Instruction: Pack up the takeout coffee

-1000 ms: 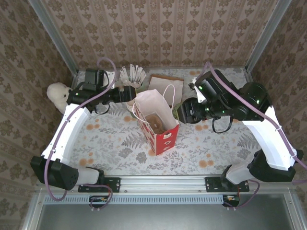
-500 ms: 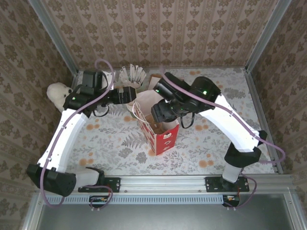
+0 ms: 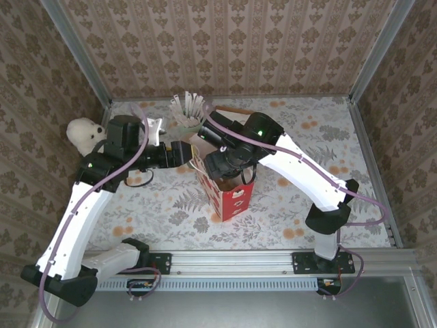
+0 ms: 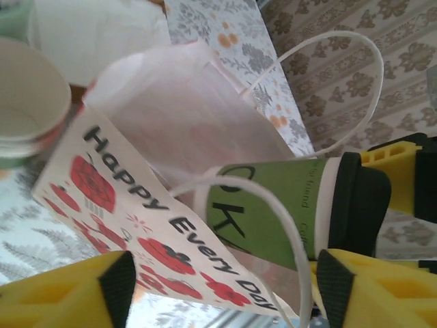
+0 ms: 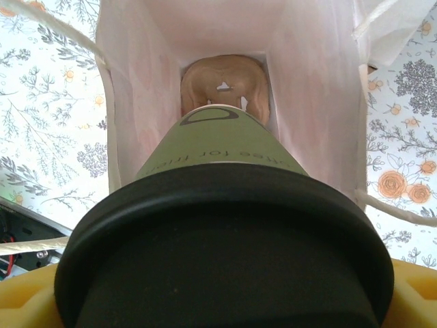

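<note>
The tabletop (image 3: 287,205) is covered in a floral print. A red-and-white gift bag (image 3: 229,195) stands open near its middle. A white plush bear (image 3: 83,133) sits at the left edge, and a pot of white sticks (image 3: 188,113) stands towards the back.

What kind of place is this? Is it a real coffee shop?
Probably not a real shop. It looks like a small robot test booth made cosy: wallpapered walls in a metal frame, a flowery table cover, and the takeout coffee held at the mouth of a paper gift bag.
</note>
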